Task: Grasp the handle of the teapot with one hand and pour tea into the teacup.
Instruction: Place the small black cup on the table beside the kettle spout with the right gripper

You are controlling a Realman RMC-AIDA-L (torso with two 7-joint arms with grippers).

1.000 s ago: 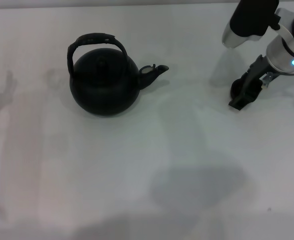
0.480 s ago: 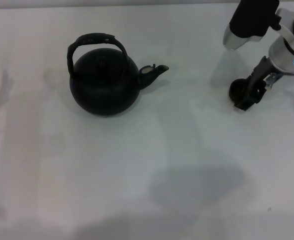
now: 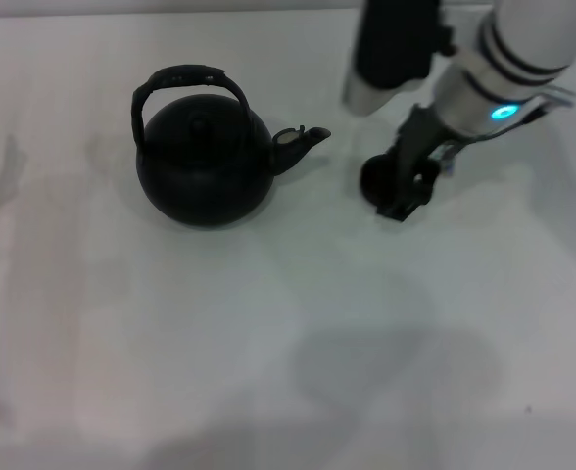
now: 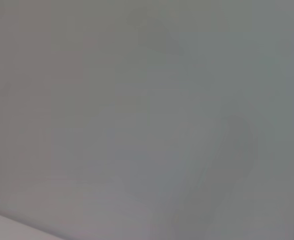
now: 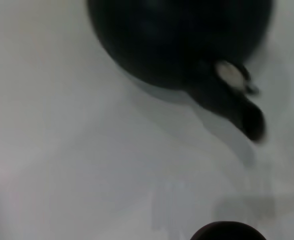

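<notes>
1. Teacup (image 3: 376, 179), small and dark, is held low over the white table (image 3: 268, 323) just right of the teapot's spout (image 3: 308, 139), half hidden behind the right gripper (image 3: 406, 191); its rim also shows in the right wrist view (image 5: 227, 232).
2. Right gripper's dark fingers (image 3: 417, 176) close around the teacup.
3. Teapot (image 3: 202, 157) stands upright, left of the cup, spout pointing toward it.
4. Handle (image 3: 188, 78) arches over the lid, untouched.
5. Left gripper is out of sight.
</notes>
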